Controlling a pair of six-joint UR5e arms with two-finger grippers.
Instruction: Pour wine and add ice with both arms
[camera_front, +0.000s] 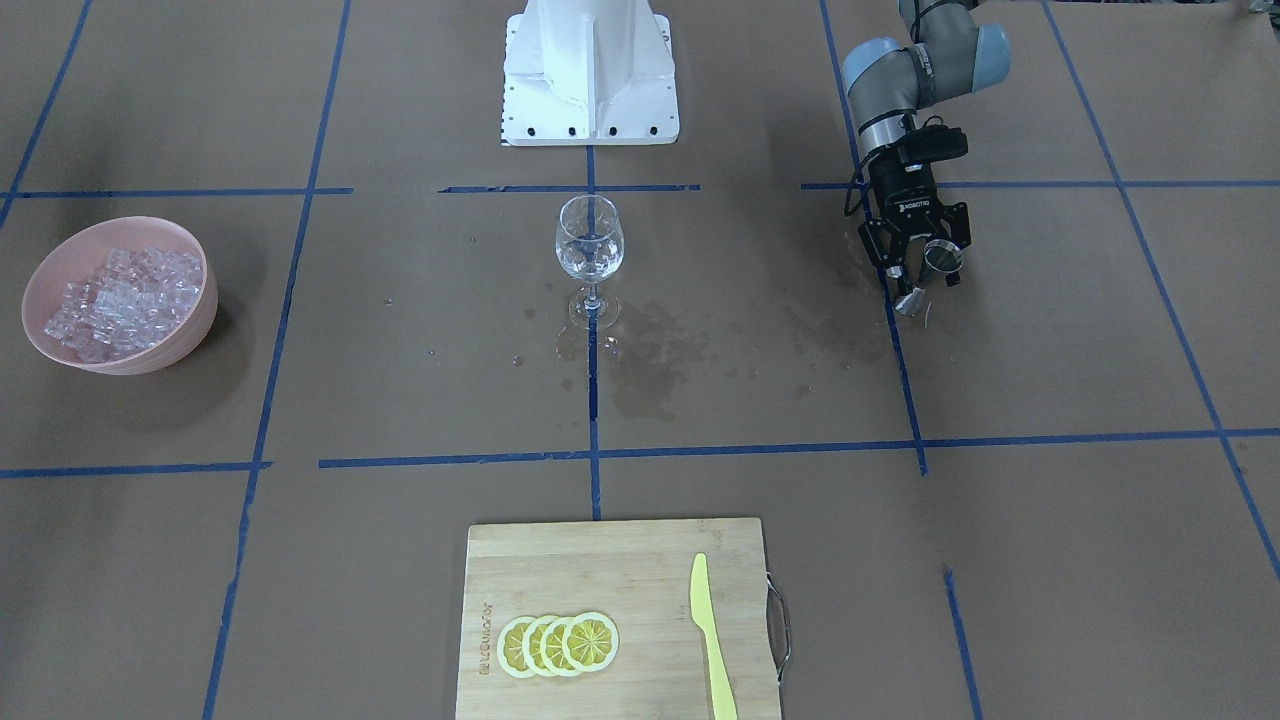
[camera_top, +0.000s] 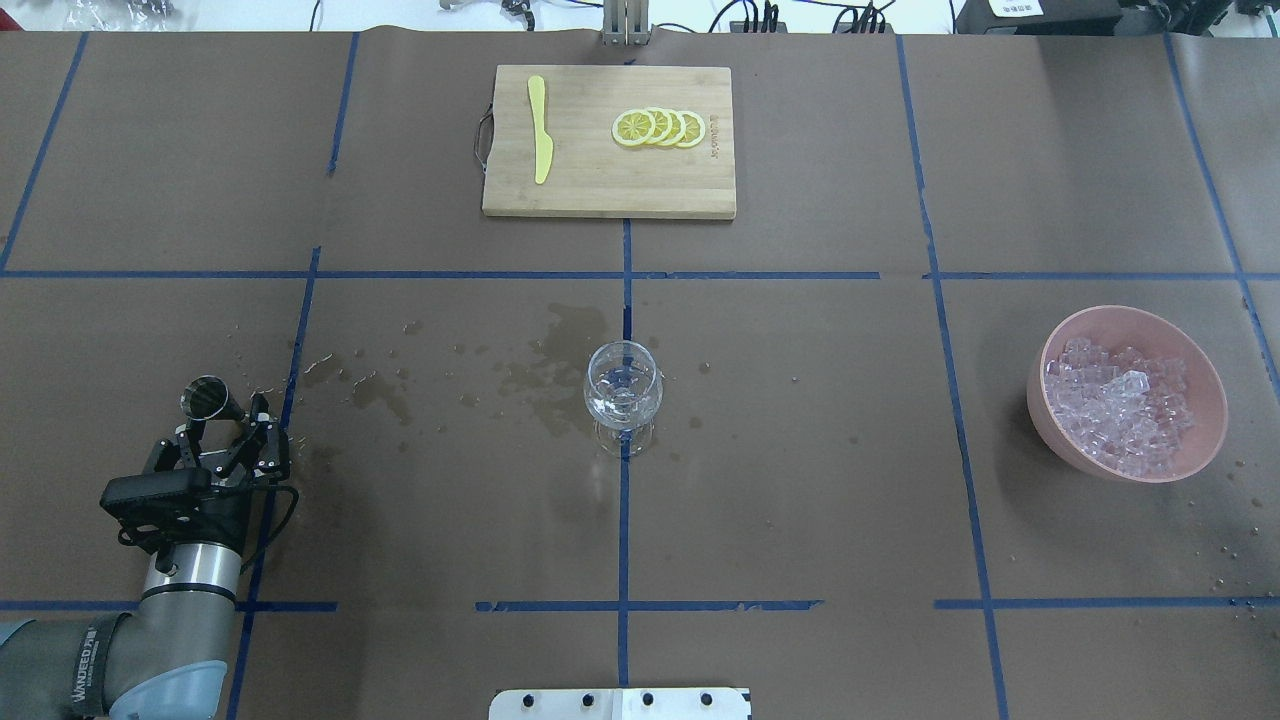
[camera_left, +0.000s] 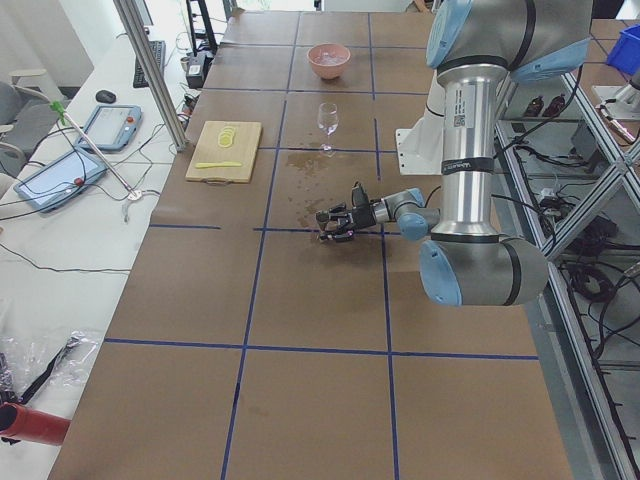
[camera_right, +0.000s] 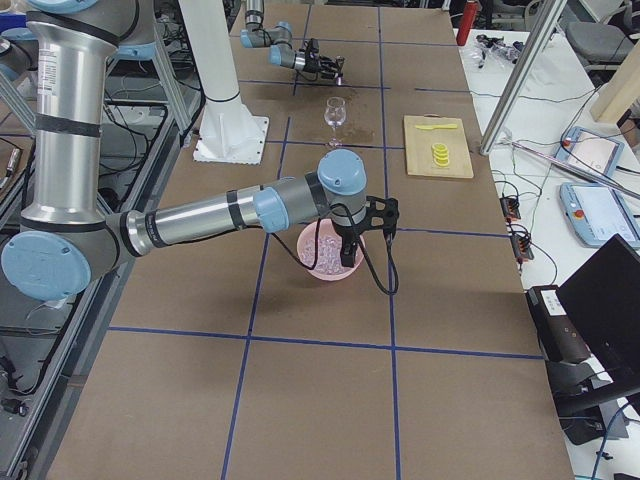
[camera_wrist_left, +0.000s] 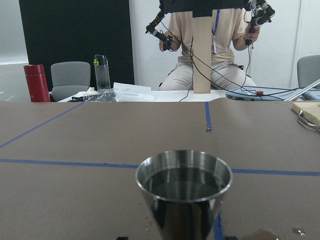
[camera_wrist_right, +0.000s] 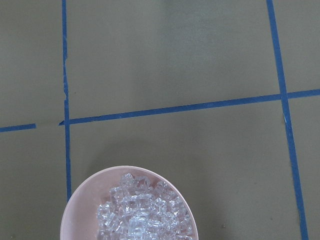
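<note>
My left gripper (camera_top: 225, 425) reaches out level, low over the table's left part, closing around a steel jigger (camera_top: 208, 397). The left wrist view shows the jigger's cup (camera_wrist_left: 184, 187) upright with liquid in it. An upright clear wine glass (camera_top: 623, 385) stands at the table's middle. A pink bowl (camera_top: 1075, 455) of clear ice cubes (camera_top: 1120, 400) sits at the right. My right gripper (camera_right: 347, 260) shows only in the exterior right view, pointing down over the bowl (camera_right: 312, 268); it is open. The right wrist view shows the ice (camera_wrist_right: 142, 210) below.
A wooden cutting board (camera_top: 610, 190) at the far edge carries lemon slices (camera_top: 660, 127) and a yellow knife (camera_top: 540, 130). Wet stains (camera_top: 555, 375) lie between the jigger and the glass. The white pedestal base (camera_front: 590, 80) stands at the near edge. An operator (camera_wrist_left: 210, 45) sits beyond the table.
</note>
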